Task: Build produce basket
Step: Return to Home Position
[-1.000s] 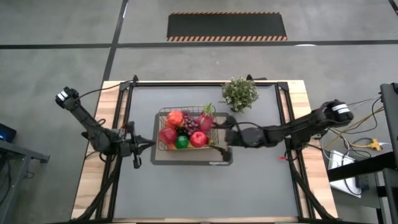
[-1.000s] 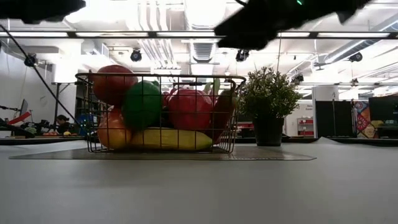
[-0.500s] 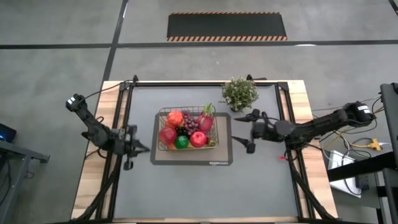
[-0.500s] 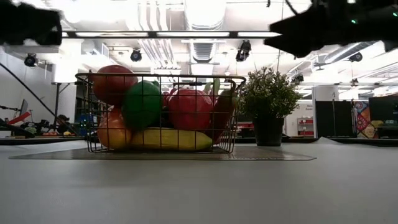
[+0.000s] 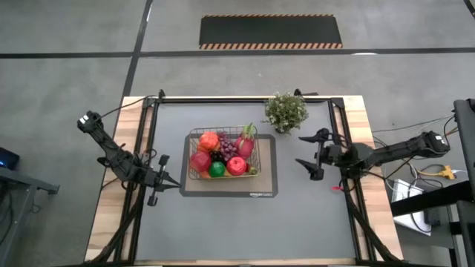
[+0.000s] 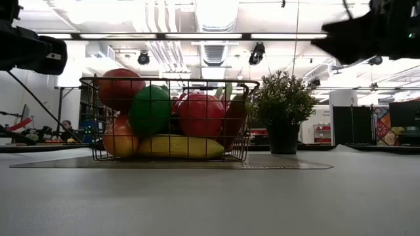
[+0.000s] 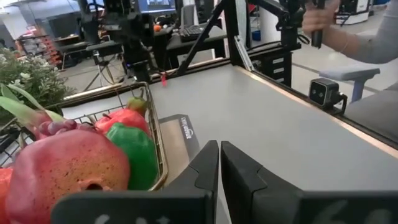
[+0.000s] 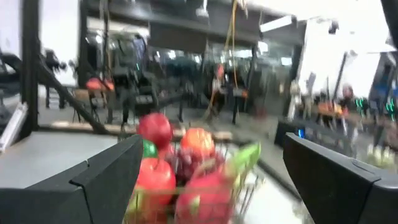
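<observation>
Produce [image 5: 223, 154] is heaped in the basket [image 6: 170, 80], lower pieces partly hidden. Left gripper [image 7: 219, 149] fingers are pressed together beside it; right gripper [image 5: 300, 150] fingers are spread wide.

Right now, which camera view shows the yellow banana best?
The low view: the banana lies along the basket's bottom, seen full length. The high view and both wrist views show other fruit, no clear banana.

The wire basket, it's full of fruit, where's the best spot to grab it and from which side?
Probably the top rim wire at the right end of the basket, coming straight down, one finger inside, one outside. The wire is thin, the fruit pokes above the rim at the left end, and the open right gripper is on the right side.
</observation>
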